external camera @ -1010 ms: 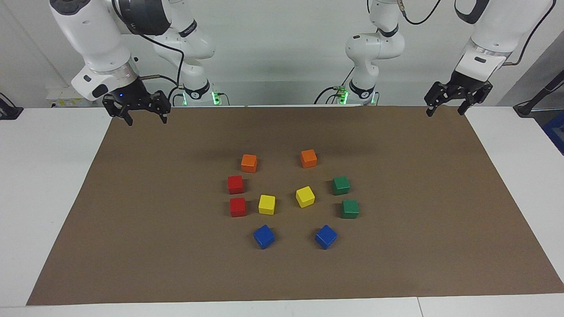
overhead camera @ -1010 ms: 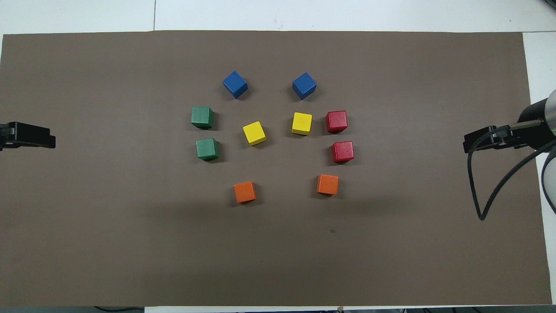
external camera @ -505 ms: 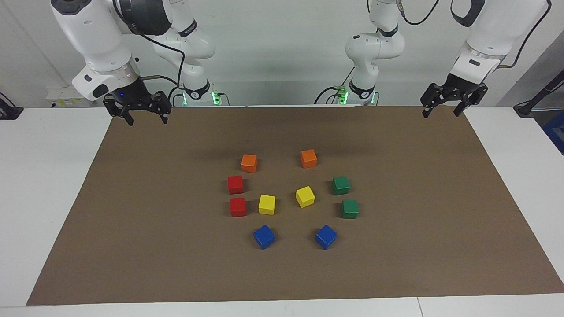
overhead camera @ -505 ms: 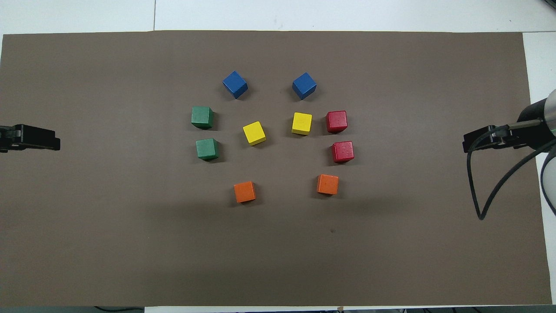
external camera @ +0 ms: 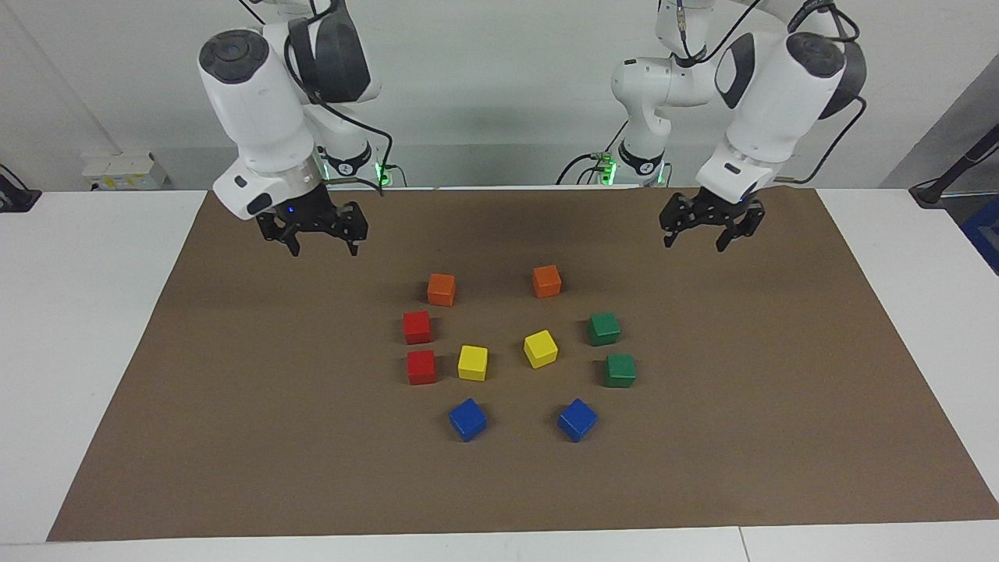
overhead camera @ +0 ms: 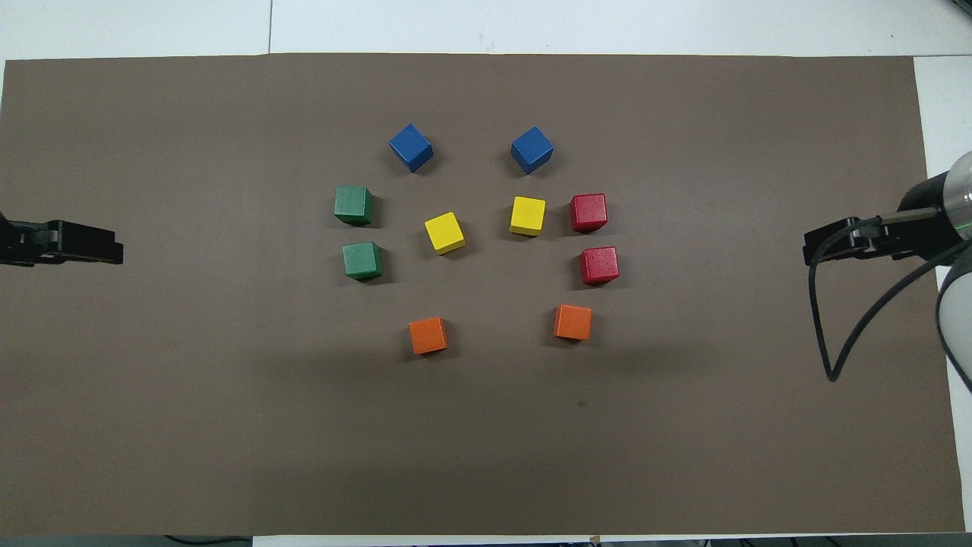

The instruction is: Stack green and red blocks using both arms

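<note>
I see ten little cubes sitting flat on the brown mat (external camera: 234, 437) that covers the white counter (external camera: 70, 328). None is stacked.

The two red blocks sit side by side toward the right arm's end: one (external camera: 417, 327) nearer to the robots, one (external camera: 421, 367) farther. The two green blocks sit toward the left arm's end: one (external camera: 604, 329) nearer, one (external camera: 620, 370) farther. Between them are two yellow cubes (external camera: 472, 363). Two orange cubes (external camera: 441, 289) sit nearest to the robots, and two blue cubes (external camera: 467, 419) sit farthest.

From the facing view I can see the lower parts of both big white arms. The right end effector (external camera: 318, 242) hangs in the air over bare mat, its two fingers spread apart, holding nothing. The left end effector (external camera: 695, 237) hangs over bare mat too, fingers apart and holding nothing.

From the overhead view I only see the black tips poking in at the edges, the left end effector (overhead camera: 76, 243) and the right one (overhead camera: 843, 247) with its looping black cable (overhead camera: 858, 334). I can't tell there how high they are. That view shows the cubes' tops and the gaps between them better.
</note>
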Robot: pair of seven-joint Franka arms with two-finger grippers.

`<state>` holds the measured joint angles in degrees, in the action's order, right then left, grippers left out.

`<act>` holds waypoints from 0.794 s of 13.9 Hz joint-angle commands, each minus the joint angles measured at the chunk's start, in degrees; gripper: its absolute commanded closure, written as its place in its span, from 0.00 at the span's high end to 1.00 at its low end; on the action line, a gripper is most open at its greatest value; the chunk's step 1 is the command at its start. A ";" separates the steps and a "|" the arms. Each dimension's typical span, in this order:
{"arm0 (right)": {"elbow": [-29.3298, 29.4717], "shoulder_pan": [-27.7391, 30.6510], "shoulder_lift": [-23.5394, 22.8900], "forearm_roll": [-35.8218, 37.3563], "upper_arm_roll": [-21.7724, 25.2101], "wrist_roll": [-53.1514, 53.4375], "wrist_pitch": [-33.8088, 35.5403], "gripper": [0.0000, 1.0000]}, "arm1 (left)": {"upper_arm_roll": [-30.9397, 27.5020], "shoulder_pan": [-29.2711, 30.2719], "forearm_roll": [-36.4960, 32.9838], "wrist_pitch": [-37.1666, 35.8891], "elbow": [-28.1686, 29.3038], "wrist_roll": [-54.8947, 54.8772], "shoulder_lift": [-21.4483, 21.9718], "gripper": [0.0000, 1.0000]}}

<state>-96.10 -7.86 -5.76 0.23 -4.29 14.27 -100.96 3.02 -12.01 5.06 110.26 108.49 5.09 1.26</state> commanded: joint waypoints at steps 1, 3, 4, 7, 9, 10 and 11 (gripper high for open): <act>0.92 -2.58 -3.80 -0.32 -0.11 4.35 -4.32 0.97 | -0.91 -4.77 0.91 7.66 0.93 2.03 -7.13 1.00; 0.48 -4.43 -5.92 0.03 -0.11 4.71 -8.10 0.97 | -0.99 -6.36 0.82 11.28 1.38 2.29 -10.56 1.00; -0.22 -5.05 -6.36 0.20 -0.11 4.54 -9.68 0.97 | -0.99 -6.71 0.82 12.25 1.46 2.82 -11.62 1.00; -3.21 -5.49 -6.54 0.21 -0.11 3.58 -13.65 0.97 | -1.08 -8.12 0.82 15.49 1.46 5.79 -15.39 1.00; -4.18 -5.50 -6.89 0.21 -0.19 3.13 -15.05 0.97 | -1.17 -9.69 0.65 17.00 1.55 7.74 -17.59 1.00; -5.05 -5.50 -6.81 0.21 -0.19 3.13 -16.19 0.97 | -1.17 -9.79 0.65 17.26 1.90 7.74 -17.86 1.00; -6.28 -6.19 -6.63 0.21 -0.19 3.13 -17.59 0.97 | -1.17 -9.70 0.30 17.27 2.17 7.66 -17.95 1.00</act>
<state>-99.57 -13.58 -13.32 0.26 -4.36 17.94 -115.75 2.97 -20.47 5.10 126.00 109.77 11.91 -16.44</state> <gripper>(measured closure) 0.000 0.000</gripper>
